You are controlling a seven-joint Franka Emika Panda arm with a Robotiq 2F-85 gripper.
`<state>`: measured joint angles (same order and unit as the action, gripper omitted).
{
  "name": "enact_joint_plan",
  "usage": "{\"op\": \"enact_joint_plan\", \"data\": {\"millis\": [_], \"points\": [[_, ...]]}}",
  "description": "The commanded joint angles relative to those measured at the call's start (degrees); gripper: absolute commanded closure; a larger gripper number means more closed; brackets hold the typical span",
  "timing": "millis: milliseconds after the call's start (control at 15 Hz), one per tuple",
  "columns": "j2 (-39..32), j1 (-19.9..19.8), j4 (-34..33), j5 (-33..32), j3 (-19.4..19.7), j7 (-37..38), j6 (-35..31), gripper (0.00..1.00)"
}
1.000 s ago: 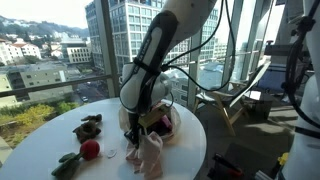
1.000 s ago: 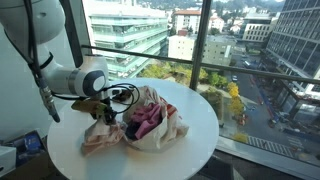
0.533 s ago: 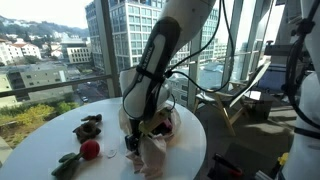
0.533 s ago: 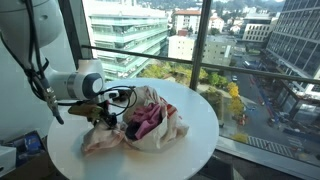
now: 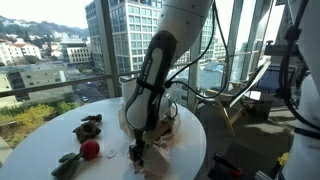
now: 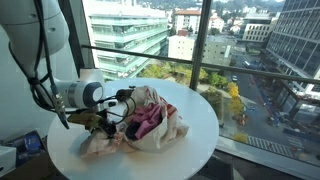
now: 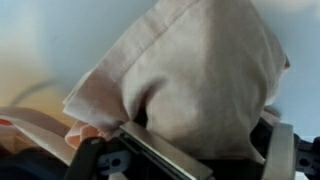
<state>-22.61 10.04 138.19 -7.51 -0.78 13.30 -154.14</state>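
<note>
My gripper (image 7: pixel 214 152) points down over a beige cloth (image 7: pixel 190 75) that bulges up between its fingers (image 7: pixel 150 152). The jaws stand wide apart, so it is open, with the cloth loose between them. In both exterior views the gripper (image 5: pixel 138 150) (image 6: pixel 108 122) is low over the round white table (image 5: pixel 192 150) (image 6: pixel 200 128), at the beige cloth (image 5: pixel 152 162) (image 6: pixel 98 142). That cloth lies beside a heap of crumpled clothes (image 5: pixel 162 124) (image 6: pixel 150 116) in pink, maroon and white.
A red ball (image 5: pixel 90 149) and a dark green and a dark brown toy lie on the table's side away from the heap. Floor-to-ceiling windows (image 6: pixel 200 40) surround the table. Cables and equipment (image 5: pixel 240 100) stand beyond it.
The jaws have gone from nearly closed to wide apart. The arm has sunk lower toward the table over the beige cloth.
</note>
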Motion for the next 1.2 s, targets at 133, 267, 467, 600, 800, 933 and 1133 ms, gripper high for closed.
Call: {"op": "enact_joint_plan", "data": {"millis": [133, 267, 467, 600, 800, 933, 1133], "points": [[-0.46, -0.11, -0.47, 1.15, -0.15, -0.46, -0.11, 0.48], [-0.35, -0.86, -0.75, 2.33, -0.78, -1.08, 0.73, 0.63], [0.47, -4.74, -1.89, 9.21, -4.56, -6.34, 4.93, 0.84], [1.78, -7.45, -3.06, 14.51, -6.44, -10.52, 7.92, 0.89], [5.03, -8.73, -4.03, 16.32, -4.77, -10.91, 9.12, 0.89], [7.16, -8.61, -4.34, 14.11, -2.28, -8.57, 8.25, 0.87], [11.29, -8.70, -4.22, 11.50, 1.21, -6.16, 6.86, 0.87]]}}
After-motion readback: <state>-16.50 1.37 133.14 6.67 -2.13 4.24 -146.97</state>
